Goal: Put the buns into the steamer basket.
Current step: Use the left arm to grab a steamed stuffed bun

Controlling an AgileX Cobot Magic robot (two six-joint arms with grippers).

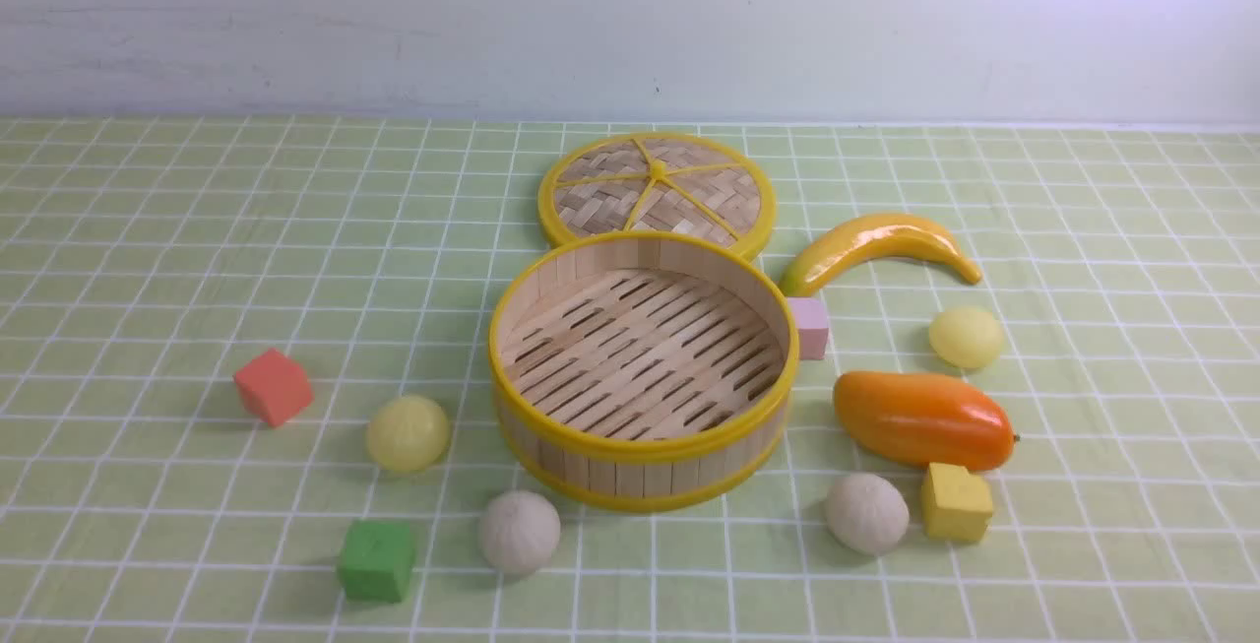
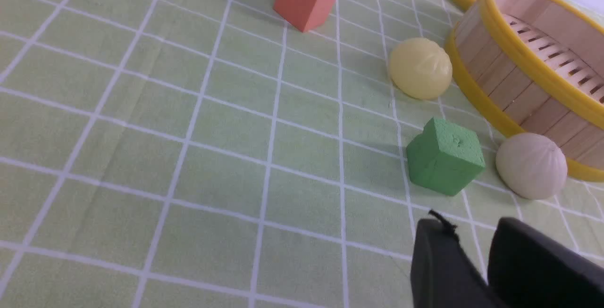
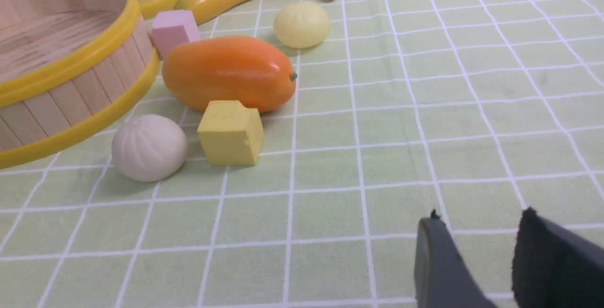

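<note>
Four buns outside basket, likely spread for both arms: yellow bun and white bun on its left; white bun near bench's front edge and yellow bun on its right. Basket central, uncovered, probably for easy drops. Left gripper and right gripper partly open, holding nothing, presumably awaiting first pick.

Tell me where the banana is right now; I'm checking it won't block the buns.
In the front view, the banana lies right of the lid, beyond the orange mango.
</note>
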